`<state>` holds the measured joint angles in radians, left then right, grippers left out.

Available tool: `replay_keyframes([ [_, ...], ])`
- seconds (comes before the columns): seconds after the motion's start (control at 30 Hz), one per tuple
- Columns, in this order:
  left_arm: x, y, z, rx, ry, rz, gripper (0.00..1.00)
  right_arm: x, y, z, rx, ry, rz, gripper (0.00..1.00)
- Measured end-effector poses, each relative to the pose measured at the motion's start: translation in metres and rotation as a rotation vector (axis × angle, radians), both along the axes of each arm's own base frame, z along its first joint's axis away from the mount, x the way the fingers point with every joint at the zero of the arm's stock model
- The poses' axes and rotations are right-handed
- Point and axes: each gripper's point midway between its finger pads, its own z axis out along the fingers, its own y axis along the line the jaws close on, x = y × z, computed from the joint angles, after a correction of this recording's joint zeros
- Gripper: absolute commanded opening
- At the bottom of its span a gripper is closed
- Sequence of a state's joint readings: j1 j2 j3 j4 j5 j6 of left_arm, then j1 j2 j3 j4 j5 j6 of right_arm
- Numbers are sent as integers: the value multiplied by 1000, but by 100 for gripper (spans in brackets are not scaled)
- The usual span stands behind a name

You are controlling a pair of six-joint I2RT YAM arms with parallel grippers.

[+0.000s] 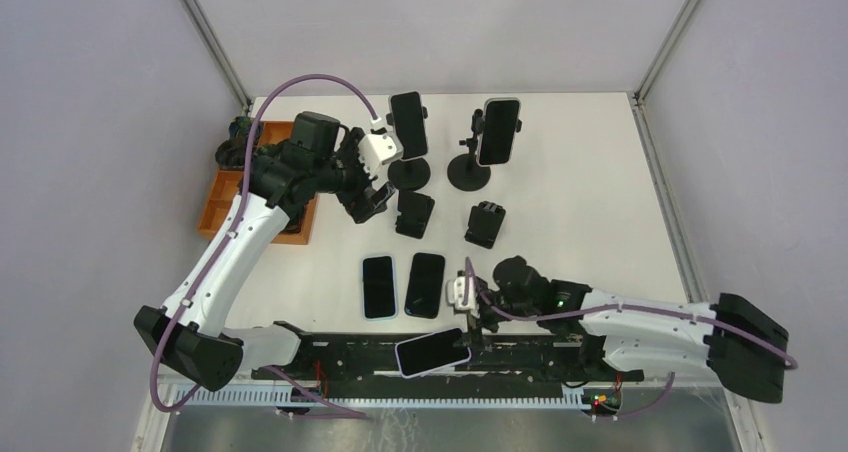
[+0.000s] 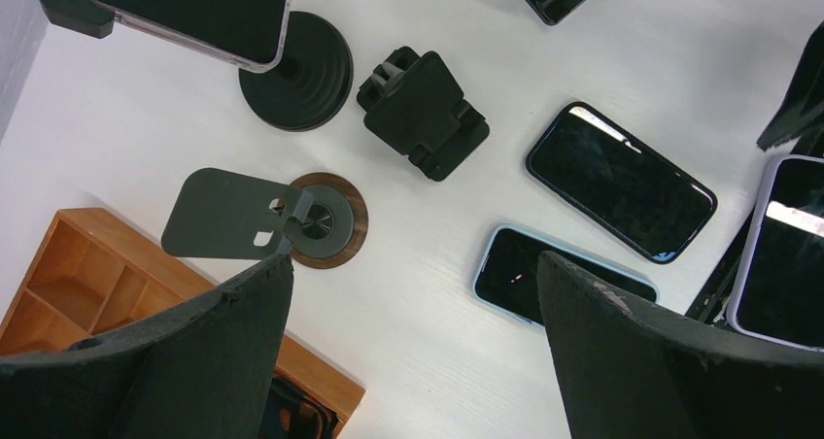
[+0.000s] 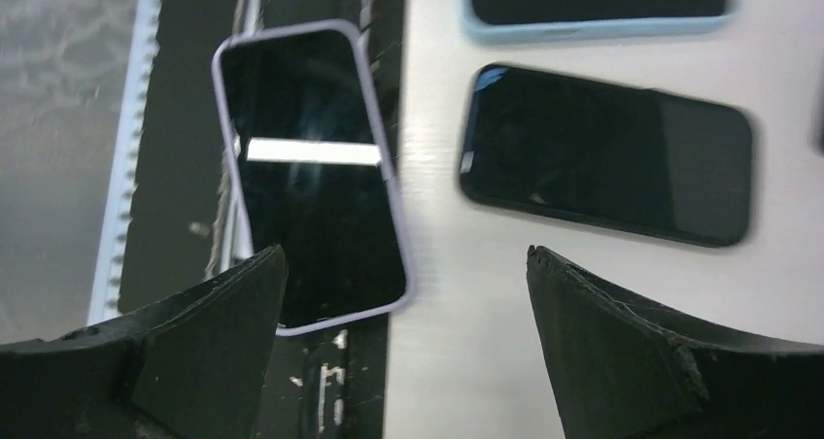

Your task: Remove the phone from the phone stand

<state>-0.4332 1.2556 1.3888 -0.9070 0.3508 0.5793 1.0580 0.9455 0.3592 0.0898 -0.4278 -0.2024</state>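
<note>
From here I see the lilac-cased phone has a glossy glass screen mirroring a light strip. Folding stand looks like matt black plastic, tray is bare wood, and the tabletop is smooth matt white.

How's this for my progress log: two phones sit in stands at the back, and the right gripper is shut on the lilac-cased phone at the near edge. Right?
Not quite: the right gripper is open, not shut on the lilac-cased phone at the near edge, as the right wrist view shows. Two phones do sit in stands at the back.
</note>
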Motion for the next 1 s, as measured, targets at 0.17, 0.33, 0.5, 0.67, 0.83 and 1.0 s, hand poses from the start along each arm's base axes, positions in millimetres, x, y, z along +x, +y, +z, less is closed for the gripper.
replay_keyframes([
  [0.17,0,0,0,-1,1,-1,100,-37,5,-47,-212,-4,200,98],
  [0.33,-1,-2,1,-11,4,-11,100,-49,9,-61,-279,-20,287,98],
  [0.5,-2,-1,1,-14,3,-10,100,-52,12,-64,-286,-19,313,98],
  [0.67,-2,-1,2,-16,1,-9,100,-54,13,-75,-313,5,321,98],
  [0.83,-2,0,4,-19,-6,-9,100,-49,20,-77,-313,5,296,98],
  [1.0,-3,1,6,-22,-13,-5,100,-44,24,-78,-310,-2,262,98],
])
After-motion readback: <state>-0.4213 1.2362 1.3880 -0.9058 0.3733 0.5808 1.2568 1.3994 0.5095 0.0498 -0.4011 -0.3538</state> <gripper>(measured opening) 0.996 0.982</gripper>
